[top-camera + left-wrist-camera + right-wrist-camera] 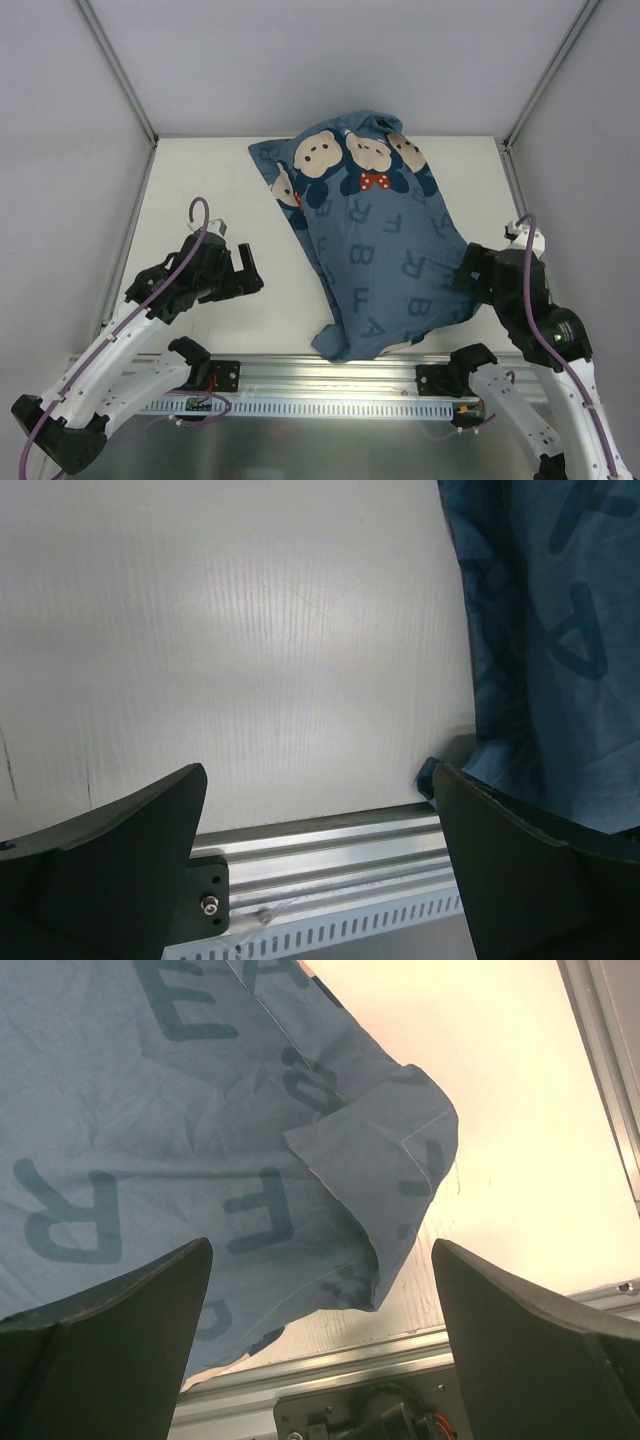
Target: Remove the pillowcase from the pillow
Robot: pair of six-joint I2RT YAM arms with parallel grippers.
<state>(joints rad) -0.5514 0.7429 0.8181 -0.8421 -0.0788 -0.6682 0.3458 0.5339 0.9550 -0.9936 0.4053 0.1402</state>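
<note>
Pillowcase [365, 235] lying diagonally on the table [210, 180], from the far centre to the near rail [330, 375], which its near end overlaps. The pillow is not visible and is judged to be inside. Left gripper [320, 770], jaws wide, holds nothing over bare table just left of the cloth. Right gripper [320, 1245], jaws wide and also holding nothing, is poised at the folded near-right flap [370, 1150]. Risks: a deep pinch could catch cushion with cloth, so that both drag together; a pull towards the rail could slide the bundle off the table
</note>
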